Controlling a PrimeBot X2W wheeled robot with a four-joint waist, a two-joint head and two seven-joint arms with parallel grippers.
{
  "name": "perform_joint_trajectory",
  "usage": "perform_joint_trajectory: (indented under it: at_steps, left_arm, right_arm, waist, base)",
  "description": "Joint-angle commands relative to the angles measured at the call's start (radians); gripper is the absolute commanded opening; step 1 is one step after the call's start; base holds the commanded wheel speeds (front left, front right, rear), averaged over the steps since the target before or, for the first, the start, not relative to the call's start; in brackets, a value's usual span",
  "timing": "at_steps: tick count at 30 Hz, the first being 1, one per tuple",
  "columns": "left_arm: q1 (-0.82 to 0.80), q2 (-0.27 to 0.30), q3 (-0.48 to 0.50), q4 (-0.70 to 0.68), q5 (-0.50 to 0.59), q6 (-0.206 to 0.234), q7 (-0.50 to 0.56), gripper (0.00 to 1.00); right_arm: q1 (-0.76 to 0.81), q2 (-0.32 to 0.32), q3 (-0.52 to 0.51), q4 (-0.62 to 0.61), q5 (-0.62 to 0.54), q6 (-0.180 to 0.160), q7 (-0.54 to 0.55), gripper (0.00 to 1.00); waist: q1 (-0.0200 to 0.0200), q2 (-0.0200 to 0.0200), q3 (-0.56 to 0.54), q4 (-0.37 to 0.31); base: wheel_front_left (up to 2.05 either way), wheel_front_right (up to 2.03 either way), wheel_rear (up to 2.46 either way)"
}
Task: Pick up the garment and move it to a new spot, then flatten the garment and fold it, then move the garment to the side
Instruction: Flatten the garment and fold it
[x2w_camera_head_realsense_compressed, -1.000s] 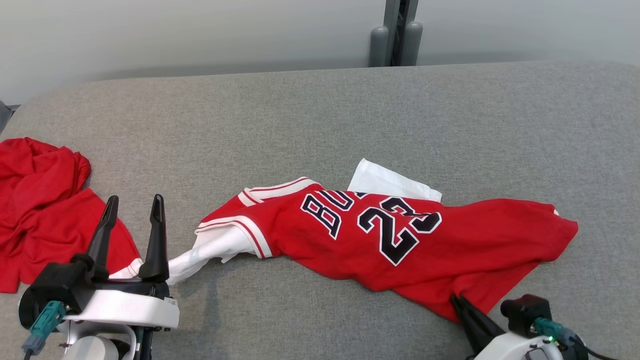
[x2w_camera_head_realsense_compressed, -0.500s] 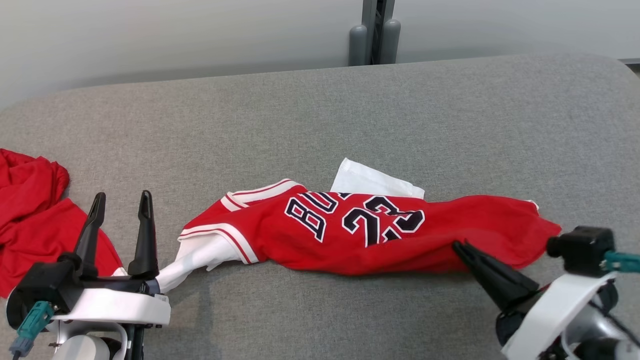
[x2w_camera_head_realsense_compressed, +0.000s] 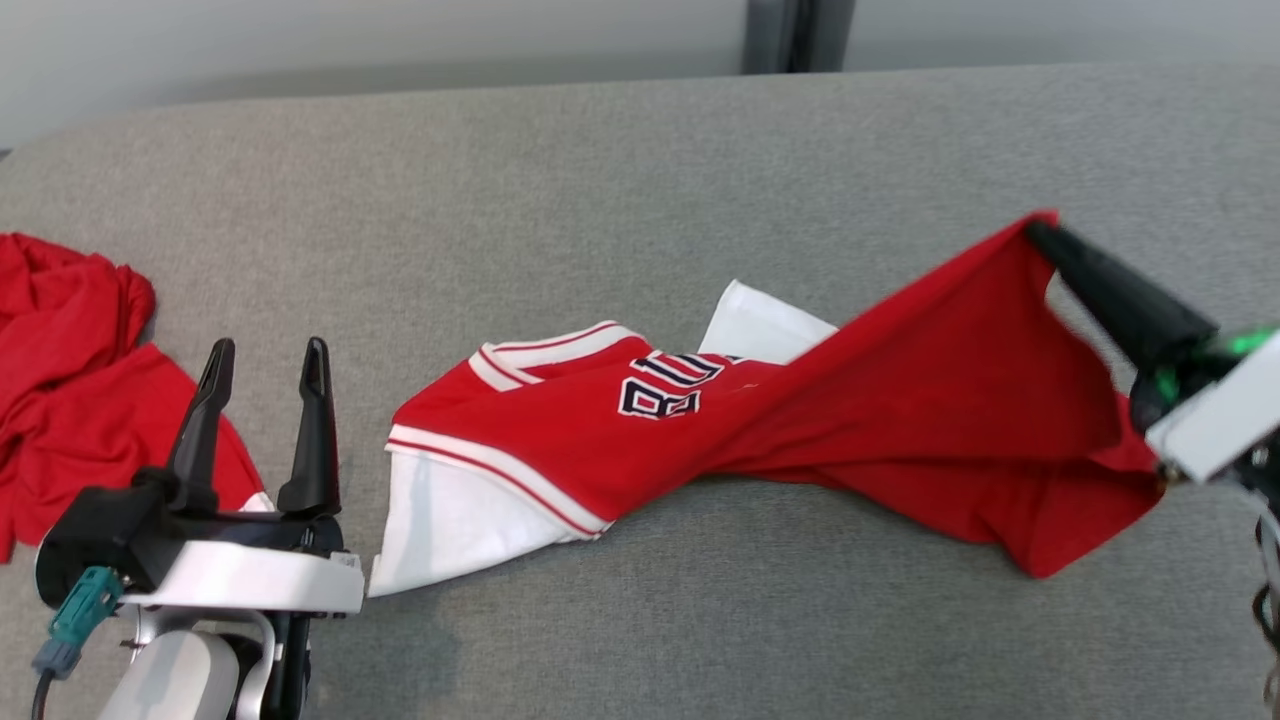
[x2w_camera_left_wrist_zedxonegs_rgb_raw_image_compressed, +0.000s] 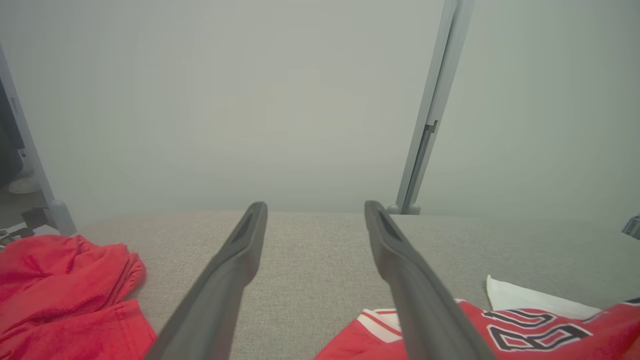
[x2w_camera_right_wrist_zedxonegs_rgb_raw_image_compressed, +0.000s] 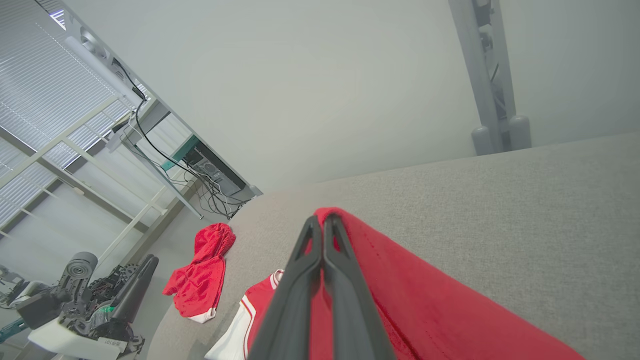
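Right gripper (x2w_camera_head_realsense_compressed: 1035, 228): fingers pressed together with no visible gap, pinching a red edge of the jersey (x2w_camera_head_realsense_compressed: 880, 400) at the right of the head view, above mid-height. In the right wrist view, the right gripper (x2w_camera_right_wrist_zedxonegs_rgb_raw_image_compressed: 320, 220) is clamped on a fold of cloth that drapes away to the lower right.
Left gripper (x2w_camera_head_realsense_compressed: 268, 348): lower left of the head view, fingers spread wide, nothing between them. In the left wrist view, the left gripper (x2w_camera_left_wrist_zedxonegs_rgb_raw_image_compressed: 315, 206) frames bare grey cloth.

Grey padded surface (x2w_camera_head_realsense_compressed: 600, 200): spans the head view.
Jersey: runs from centre to right. Its right end is lifted off the surface by the pinch. Its left end, with white trim and a white underlayer, lies flat at centre-left.
Second red garment (x2w_camera_head_realsense_compressed: 70, 370): crumpled at the left edge, apart from the jersey.

Writing: black letters (x2w_camera_head_realsense_compressed: 665, 385) with white outline on the chest, "BU" legible, the rest twisted into the fold. Small label (x2w_camera_head_realsense_compressed: 345, 562) on the left gripper's white wrist is too small to read.
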Motion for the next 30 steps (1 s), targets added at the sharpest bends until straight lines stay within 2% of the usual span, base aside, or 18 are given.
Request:
perform_joint_trajectory:
  at_steps: [1, 7, 14, 15, 16, 17, 22, 30]
  left_arm:
    - [-0.02, -0.001, 0.001, 0.004, 0.012, -0.003, -0.005, 1.0]
    - [-0.075, -0.039, -0.014, 0.031, 0.026, -0.041, -0.005, 1.0]
    - [-0.12, -0.081, -0.017, 0.071, 0.053, -0.086, -0.005, 1.0]
    - [-0.122, -0.084, -0.016, 0.075, 0.056, -0.092, -0.005, 1.0]
    - [-0.125, -0.087, -0.013, 0.081, 0.061, -0.098, -0.005, 1.0]
    - [-0.127, -0.091, -0.01, 0.085, 0.064, -0.099, -0.005, 1.0]
    - [-0.117, -0.098, 0.013, 0.101, 0.08, -0.111, -0.005, 1.0]
    - [-0.072, -0.088, 0.052, 0.11, 0.087, -0.111, -0.005, 1.0]
  right_arm:
    - [-0.026, -0.002, -0.004, 0.018, -0.006, 0.0, -0.006, 0.0]
    - [-0.21, -0.021, -0.016, 0.332, -0.082, 0.0, -0.086, 0.0]
    - [-0.305, -0.042, 0.054, 0.636, -0.141, 0.0, -0.265, 0.0]
    - [-0.31, -0.045, 0.069, 0.664, -0.137, 0.0, -0.289, 0.05]
    - [-0.312, -0.047, 0.083, 0.688, -0.129, 0.0, -0.313, 0.41]
    - [-0.311, -0.052, 0.094, 0.708, -0.12, 0.0, -0.339, 1.0]
    - [-0.258, -0.068, 0.134, 0.748, -0.06, 0.0, -0.45, 1.0]
    - [-0.099, -0.128, 0.123, 0.667, 0.038, 0.0, -0.606, 1.0]
  waist:
    - [0.0, 0.0, 0.028, 0.023]
    - [0.0, 0.0, 0.083, 0.074]
    - [0.0, 0.0, 0.11, 0.104]
    - [0.0, 0.0, 0.111, 0.104]
    - [0.0, 0.0, 0.111, 0.103]
    - [0.0, 0.0, 0.11, 0.1]
    - [0.0, 0.0, 0.095, 0.072]
    - [0.0, 0.0, 0.047, 0.01]
  base:
    - [0.0, 0.0, 0.0]
    - [0.0, 0.0, 0.0]
    - [0.0, 0.0, 0.0]
    - [0.0, 0.0, 0.0]
    - [0.0, 0.0, 0.0]
    - [0.0, 0.0, 0.0]
    - [0.0, 0.0, 0.0]
    - [0.0, 0.0, 0.0]
